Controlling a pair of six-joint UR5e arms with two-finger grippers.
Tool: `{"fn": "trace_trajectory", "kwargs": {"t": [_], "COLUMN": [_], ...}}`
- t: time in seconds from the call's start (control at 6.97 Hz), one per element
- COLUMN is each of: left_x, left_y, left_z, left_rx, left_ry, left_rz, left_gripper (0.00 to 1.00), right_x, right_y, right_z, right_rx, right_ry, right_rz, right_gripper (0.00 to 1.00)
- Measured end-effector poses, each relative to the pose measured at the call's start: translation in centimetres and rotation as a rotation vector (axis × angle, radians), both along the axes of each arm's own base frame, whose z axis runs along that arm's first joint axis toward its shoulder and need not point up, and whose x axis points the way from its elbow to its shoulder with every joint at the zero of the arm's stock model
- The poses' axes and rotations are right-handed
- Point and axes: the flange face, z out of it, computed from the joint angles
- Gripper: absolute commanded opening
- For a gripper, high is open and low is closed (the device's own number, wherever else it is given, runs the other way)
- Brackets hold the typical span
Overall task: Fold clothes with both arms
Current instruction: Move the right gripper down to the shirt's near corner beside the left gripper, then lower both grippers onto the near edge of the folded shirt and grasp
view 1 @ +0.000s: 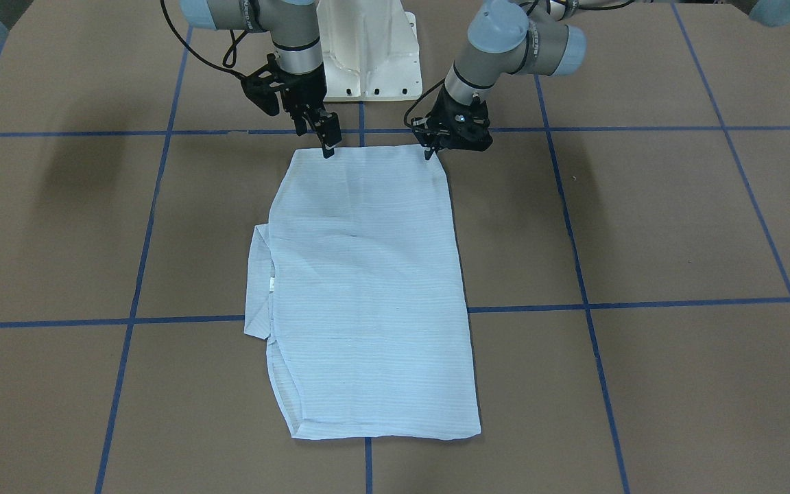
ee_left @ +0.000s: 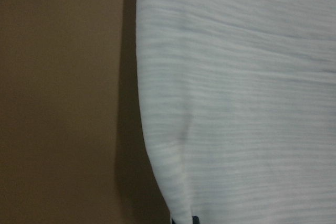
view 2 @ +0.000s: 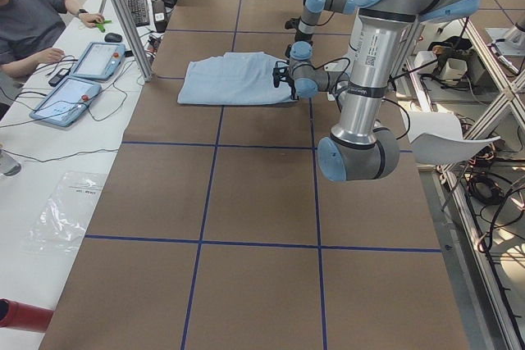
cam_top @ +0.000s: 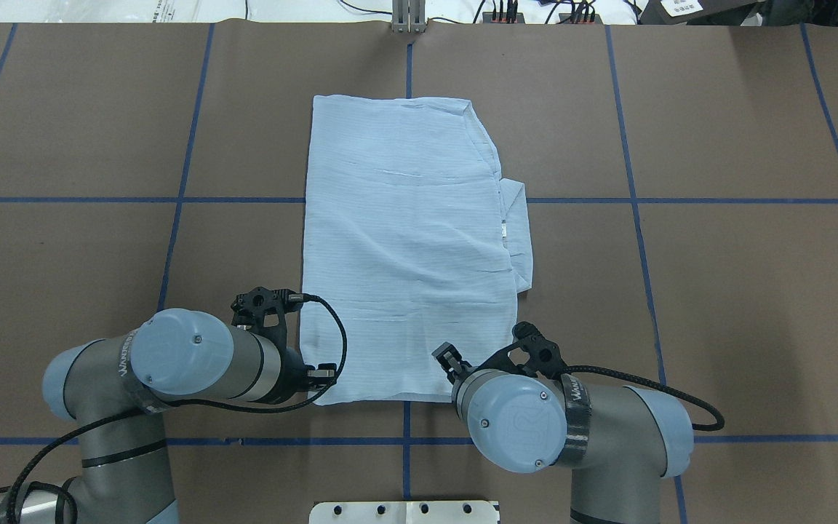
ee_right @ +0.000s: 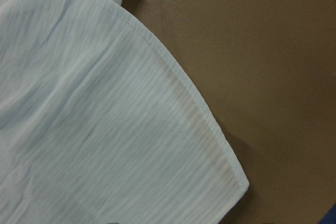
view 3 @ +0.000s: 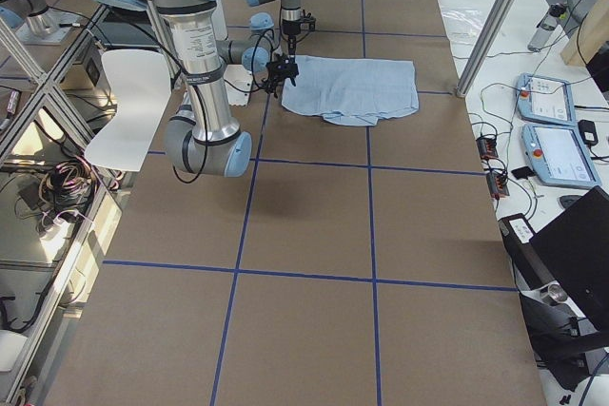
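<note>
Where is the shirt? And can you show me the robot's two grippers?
shirt [view 1: 367, 288]: front-facing view, the middle of the cloth.
left gripper [view 1: 430, 151]: front-facing view, between its fingertips, at one shirt corner.
right gripper [view 1: 328, 149]: front-facing view, between its fingertips, at the other near-robot corner.

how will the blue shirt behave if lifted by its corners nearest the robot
Probably floppy: the shirt lies flat with soft wrinkles, so it should sag. Likely light, since the fabric looks thin. Its folded layers may slip apart.
</note>
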Motion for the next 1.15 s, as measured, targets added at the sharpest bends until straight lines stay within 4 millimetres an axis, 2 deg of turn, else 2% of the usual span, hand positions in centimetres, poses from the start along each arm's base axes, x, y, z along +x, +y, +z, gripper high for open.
{"fn": "trace_trajectory", "kwargs": {"t": [0.43, 0.86, 1.0, 1.15], "left_x": [0.0, -0.1, -0.1, -0.1], "left_y": [0.0, 0.0, 0.0, 0.1], "left_z": [-0.1, -0.1, -0.2, -0.2], "left_rx": [0.001, 0.001, 0.001, 0.001], "left_ry": [0.002, 0.003, 0.004, 0.005], "left_rz": [0.001, 0.001, 0.001, 0.001], "left_gripper": [0.00, 0.00, 0.00, 0.00], "right_x": [-1.5, -2.2, -2.3, -2.5], "right_y": [-0.2, 0.3, 0.3, 0.3], "right_z": [1.3, 1.8, 1.9, 2.0], "right_rx": [-0.002, -0.007, -0.008, -0.009], "right_ry": [-0.009, -0.001, 0.003, 0.005], "right_rz": [0.010, 0.005, 0.006, 0.007], "right_gripper": [0.94, 0.92, 0.82, 0.64]}}
